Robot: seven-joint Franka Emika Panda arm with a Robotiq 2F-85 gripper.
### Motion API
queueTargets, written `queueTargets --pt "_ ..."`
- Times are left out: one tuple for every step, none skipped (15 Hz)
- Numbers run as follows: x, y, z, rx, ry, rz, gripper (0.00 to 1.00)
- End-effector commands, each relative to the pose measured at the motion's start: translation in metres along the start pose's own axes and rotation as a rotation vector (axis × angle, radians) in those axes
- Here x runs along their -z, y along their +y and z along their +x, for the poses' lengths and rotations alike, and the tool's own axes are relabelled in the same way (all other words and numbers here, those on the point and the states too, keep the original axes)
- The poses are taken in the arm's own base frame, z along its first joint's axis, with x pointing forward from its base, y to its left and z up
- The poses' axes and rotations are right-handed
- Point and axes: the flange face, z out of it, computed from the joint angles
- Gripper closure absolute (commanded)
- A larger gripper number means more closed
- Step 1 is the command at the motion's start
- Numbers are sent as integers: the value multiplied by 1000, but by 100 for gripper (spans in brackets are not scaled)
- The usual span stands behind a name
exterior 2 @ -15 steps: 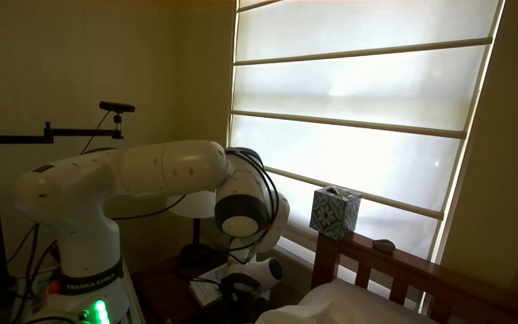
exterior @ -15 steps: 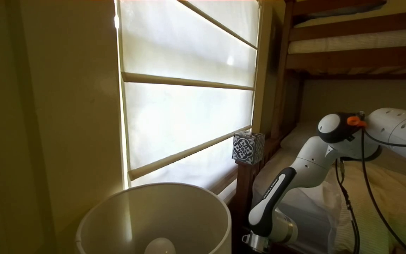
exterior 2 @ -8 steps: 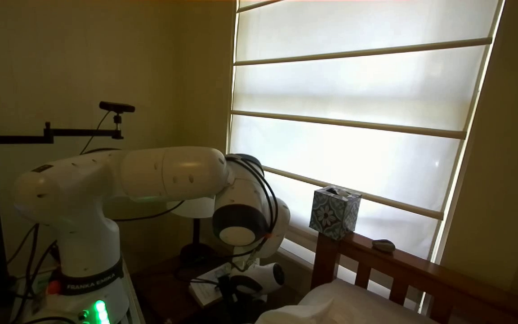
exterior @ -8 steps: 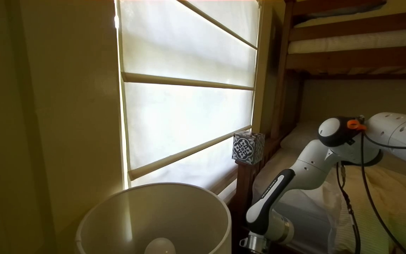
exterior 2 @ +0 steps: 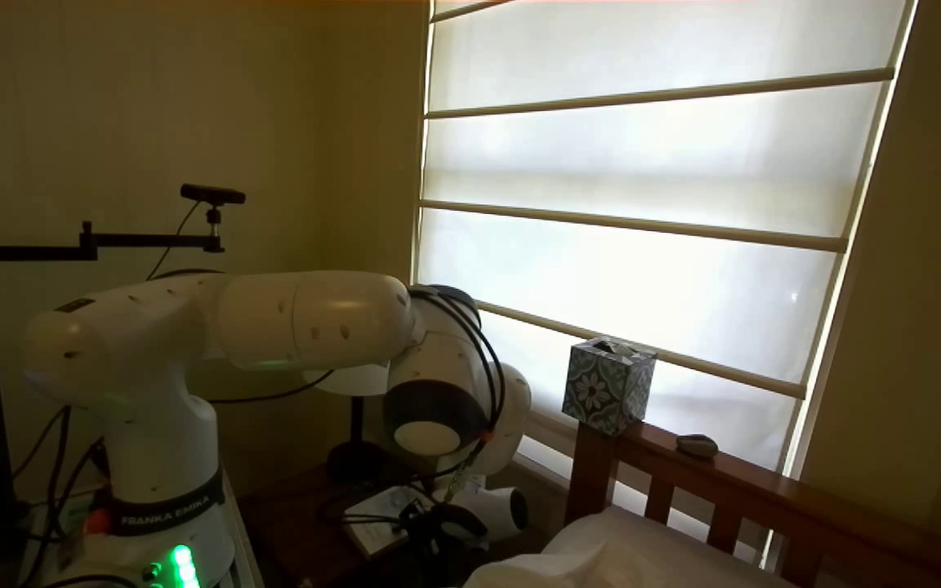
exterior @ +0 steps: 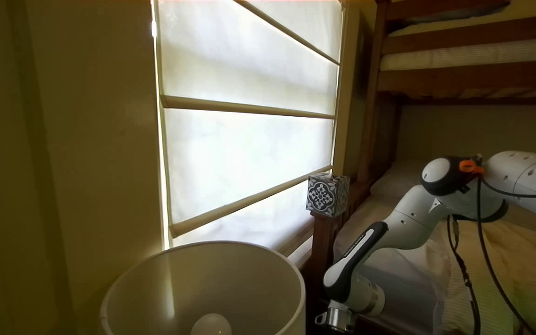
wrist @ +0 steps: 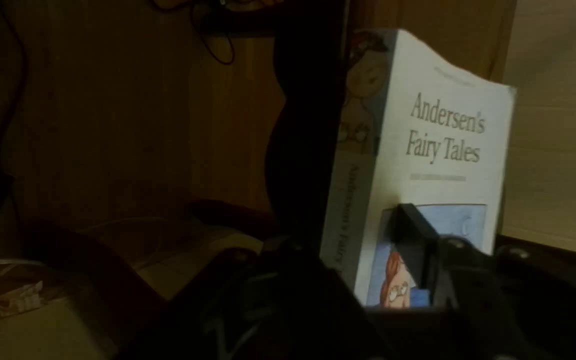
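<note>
Beside a Roman blind (exterior 2: 626,163), a wooden nightstand (exterior 2: 291,527) bears the paperback Andersen's Fairy Tales (wrist: 440,185), its spine (wrist: 350,200) set near the edge, which apparently lets the gripper (wrist: 348,232) straddle the book's thickness, though whether its jaws are clenched cannot be told.
</note>
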Motion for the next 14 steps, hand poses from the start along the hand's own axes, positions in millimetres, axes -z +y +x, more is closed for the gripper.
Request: queueTargets --pt "0 1 4 25 -2 51 82" --pt "4 -2 4 30 -2 49 90" --pt "12 -8 2 46 4 46 94" --pt "18 -14 1 62 12 38 96" --pt "25 -20 -1 79 21 22 93" --pt "31 -25 -2 95 28 12 95" --pt "37 -30 -4 109 33 5 94" --pt "41 -34 -5 119 37 0 94" --pt "45 -38 -6 128 34 -4 94" --pt "47 -41 -8 139 30 -6 94" --pt "49 -45 -9 152 24 -9 94" --pt "51 -49 -11 168 16 -11 94" --pt "53 -56 -13 192 4 -17 94" --pt "53 -61 -16 210 -4 -35 94"
